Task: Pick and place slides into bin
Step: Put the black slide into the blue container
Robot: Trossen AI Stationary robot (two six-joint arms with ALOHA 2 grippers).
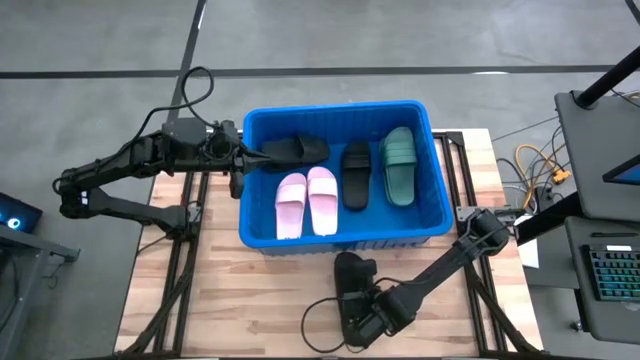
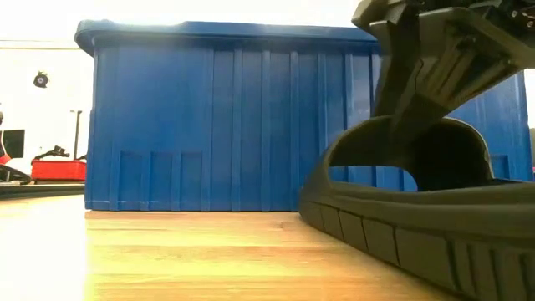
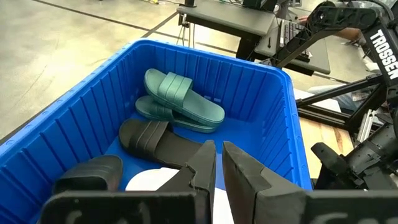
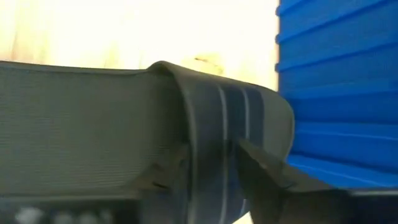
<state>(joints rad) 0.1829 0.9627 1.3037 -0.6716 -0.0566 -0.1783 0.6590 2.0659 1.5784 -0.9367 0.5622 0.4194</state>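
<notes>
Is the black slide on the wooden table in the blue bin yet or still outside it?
Outside. The black rubber slide lies sole-down on the wooden table beside the blue plastic bin, with the right end effector straddling its strap.

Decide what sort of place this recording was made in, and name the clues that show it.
Probably a robotics lab or workshop: a bare concrete floor, a side desk with a keyboard and loose cables, and a wooden worktable on a metal frame.
</notes>
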